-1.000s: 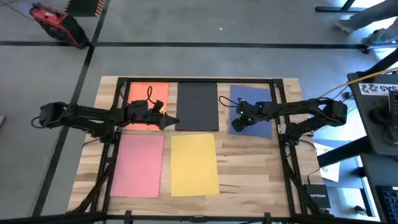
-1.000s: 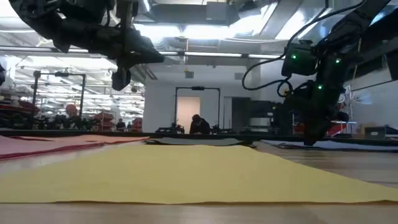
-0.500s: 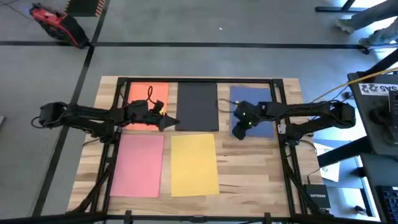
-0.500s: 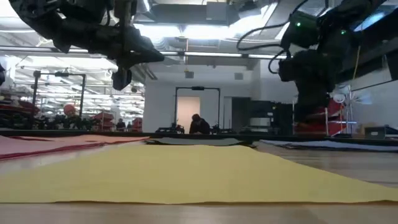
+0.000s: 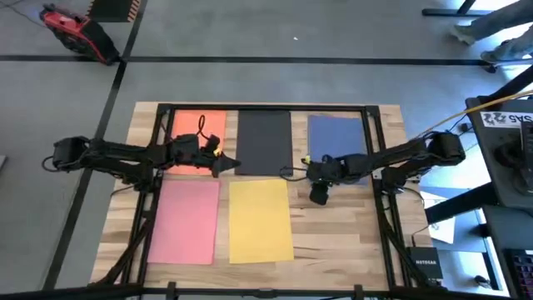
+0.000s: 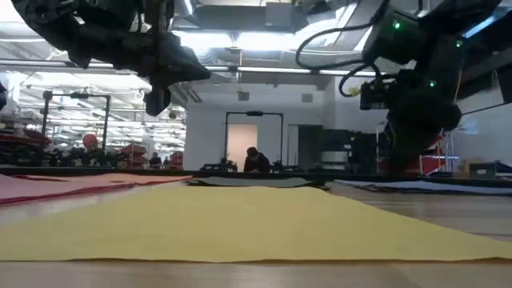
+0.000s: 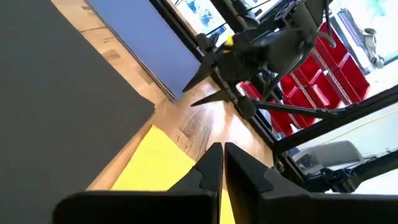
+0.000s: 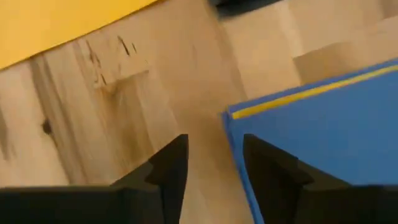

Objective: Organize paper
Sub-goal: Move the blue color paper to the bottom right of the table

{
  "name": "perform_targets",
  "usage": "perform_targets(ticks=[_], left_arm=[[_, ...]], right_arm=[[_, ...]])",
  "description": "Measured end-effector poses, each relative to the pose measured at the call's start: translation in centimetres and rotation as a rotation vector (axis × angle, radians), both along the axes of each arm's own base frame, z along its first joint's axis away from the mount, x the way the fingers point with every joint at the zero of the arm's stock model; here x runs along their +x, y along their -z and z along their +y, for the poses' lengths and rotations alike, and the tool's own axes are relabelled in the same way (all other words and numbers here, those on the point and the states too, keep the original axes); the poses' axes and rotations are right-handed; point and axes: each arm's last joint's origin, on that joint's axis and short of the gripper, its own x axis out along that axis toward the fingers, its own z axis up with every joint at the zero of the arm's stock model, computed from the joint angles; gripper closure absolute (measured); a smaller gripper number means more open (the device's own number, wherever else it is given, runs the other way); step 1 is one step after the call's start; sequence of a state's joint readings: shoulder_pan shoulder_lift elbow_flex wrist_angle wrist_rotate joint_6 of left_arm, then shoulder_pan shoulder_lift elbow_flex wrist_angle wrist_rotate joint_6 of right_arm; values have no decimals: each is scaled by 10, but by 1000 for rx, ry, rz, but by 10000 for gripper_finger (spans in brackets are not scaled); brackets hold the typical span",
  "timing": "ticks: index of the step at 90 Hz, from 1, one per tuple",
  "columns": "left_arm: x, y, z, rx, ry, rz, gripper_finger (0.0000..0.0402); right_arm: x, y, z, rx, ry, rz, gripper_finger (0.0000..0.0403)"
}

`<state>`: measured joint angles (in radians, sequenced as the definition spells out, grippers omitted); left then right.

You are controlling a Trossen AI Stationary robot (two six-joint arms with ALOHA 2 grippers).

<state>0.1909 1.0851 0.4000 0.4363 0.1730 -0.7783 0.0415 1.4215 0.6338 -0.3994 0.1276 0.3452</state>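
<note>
- On wooden table (image 5: pixel 333 225), 5 sheets, two rows. Far row L to R: orange sheet (image 5: pixel 187 125), black sheet (image 5: pixel 264 137), blue sheet (image 5: pixel 337 137). Near row: pink sheet (image 5: pixel 185 221), yellow sheet (image 5: pixel 260 218).
- Left gripper (image 5: pixel 231 164) at near edge of orange/black sheets, above the table; fingers pressed together, holding nothing.
- Right gripper (image 5: pixel 317 197) just off blue sheet's near-left corner, over bare wood beside yellow sheet; fingers parted, nothing between them.
</note>
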Motion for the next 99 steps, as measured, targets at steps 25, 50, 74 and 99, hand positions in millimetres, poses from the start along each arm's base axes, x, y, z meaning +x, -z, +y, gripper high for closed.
perform_targets(ticks=[25, 50, 74, 99], left_arm=[[-1, 3, 0, 1, 2, 35, 402], [-1, 3, 0, 39, 13, 37, 402], [-1, 3, 0, 60, 18, 37, 402], [-1, 3, 0, 61, 17, 36, 402]], right_arm=[[4, 14, -2, -54, 28, 50, 256], [7, 16, -1, -21, 53, 34, 319], [8, 14, 0, 28, 81, 36, 390], [25, -10, 10, 59, 30, 18, 402]])
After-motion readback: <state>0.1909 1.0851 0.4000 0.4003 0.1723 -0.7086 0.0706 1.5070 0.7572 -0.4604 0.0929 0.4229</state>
